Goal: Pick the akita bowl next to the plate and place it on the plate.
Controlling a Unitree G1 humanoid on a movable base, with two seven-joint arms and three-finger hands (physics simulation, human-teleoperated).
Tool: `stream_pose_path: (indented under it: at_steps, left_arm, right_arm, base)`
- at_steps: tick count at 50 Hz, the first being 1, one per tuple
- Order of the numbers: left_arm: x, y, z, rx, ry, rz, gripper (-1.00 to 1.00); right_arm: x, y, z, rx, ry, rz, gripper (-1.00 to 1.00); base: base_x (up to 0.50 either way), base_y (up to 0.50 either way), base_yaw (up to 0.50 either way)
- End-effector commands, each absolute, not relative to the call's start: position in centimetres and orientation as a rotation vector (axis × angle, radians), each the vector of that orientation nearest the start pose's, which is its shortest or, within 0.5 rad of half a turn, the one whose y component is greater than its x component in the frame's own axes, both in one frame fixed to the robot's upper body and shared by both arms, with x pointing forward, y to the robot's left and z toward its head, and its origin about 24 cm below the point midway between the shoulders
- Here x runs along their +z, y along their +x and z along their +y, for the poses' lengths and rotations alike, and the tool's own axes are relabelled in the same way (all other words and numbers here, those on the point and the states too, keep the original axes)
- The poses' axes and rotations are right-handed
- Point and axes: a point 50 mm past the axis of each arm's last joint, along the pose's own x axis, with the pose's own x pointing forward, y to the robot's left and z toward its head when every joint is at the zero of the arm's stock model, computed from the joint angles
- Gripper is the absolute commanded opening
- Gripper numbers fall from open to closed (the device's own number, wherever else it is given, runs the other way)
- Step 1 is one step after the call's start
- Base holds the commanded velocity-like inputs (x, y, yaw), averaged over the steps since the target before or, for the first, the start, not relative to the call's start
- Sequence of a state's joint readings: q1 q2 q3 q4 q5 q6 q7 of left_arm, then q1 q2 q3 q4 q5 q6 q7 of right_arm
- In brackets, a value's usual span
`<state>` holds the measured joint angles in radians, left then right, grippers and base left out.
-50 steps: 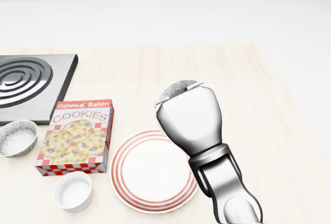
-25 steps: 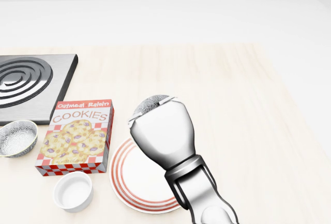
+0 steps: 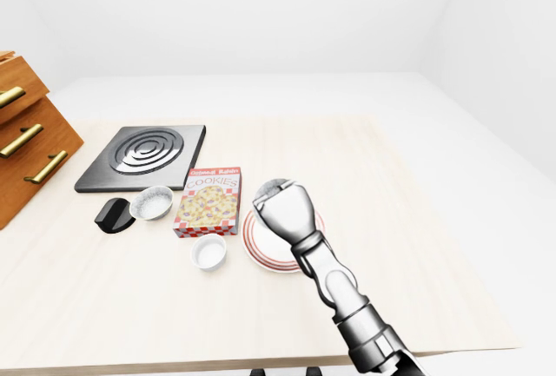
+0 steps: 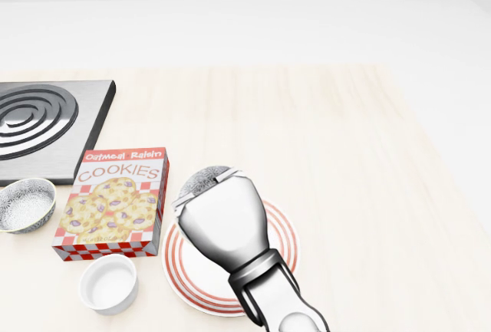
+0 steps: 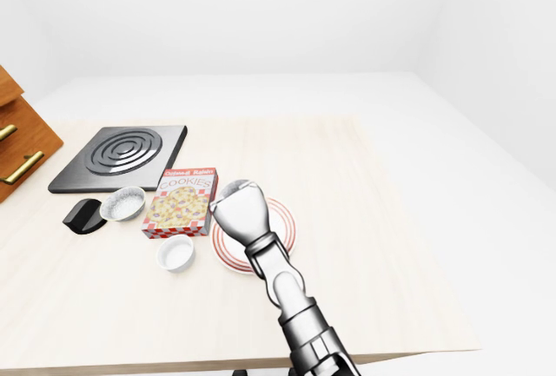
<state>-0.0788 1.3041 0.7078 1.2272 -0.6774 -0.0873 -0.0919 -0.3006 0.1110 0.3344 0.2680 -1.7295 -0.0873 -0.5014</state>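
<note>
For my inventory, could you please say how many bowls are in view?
3: patterned bowl left of the cookie box, white bowl below it, grey bowl half hidden behind the right hand over the plate.

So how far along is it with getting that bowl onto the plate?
Pickup looks done: the akita bowl shows at the tip of the right hand, apparently gripped, though the grip itself is hidden. In hand: carrying it over the plate. Left: lowering it onto the plate and letting go.
</note>
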Motion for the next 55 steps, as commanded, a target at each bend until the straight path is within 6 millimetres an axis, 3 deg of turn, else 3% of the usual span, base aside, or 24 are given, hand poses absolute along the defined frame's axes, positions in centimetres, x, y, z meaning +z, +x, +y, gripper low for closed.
stream_pose_path:
  at_steps: [1, 33, 55]
  left_arm:
    - [20.4, 8.5, 54.7, 1.191, 0.112, -0.014, 1.00]
    - [20.2, 8.6, 54.7, 1.191, 0.107, -0.009, 1.00]
    - [20.2, 8.6, 54.7, 1.191, 0.107, -0.009, 1.00]
  right_arm:
    - [7.2, 27.5, -0.9, 0.042, -1.497, -0.836, -1.00]
    - [2.9, 28.7, -1.6, 0.200, -1.500, -0.631, -1.00]
    - [2.7, 28.8, -1.5, 0.215, -1.513, -0.635, -1.00]
  base:
    - [0.00, 0.00, 0.00]
    - [0.00, 0.00, 0.00]
    - [0.00, 0.00, 0.00]
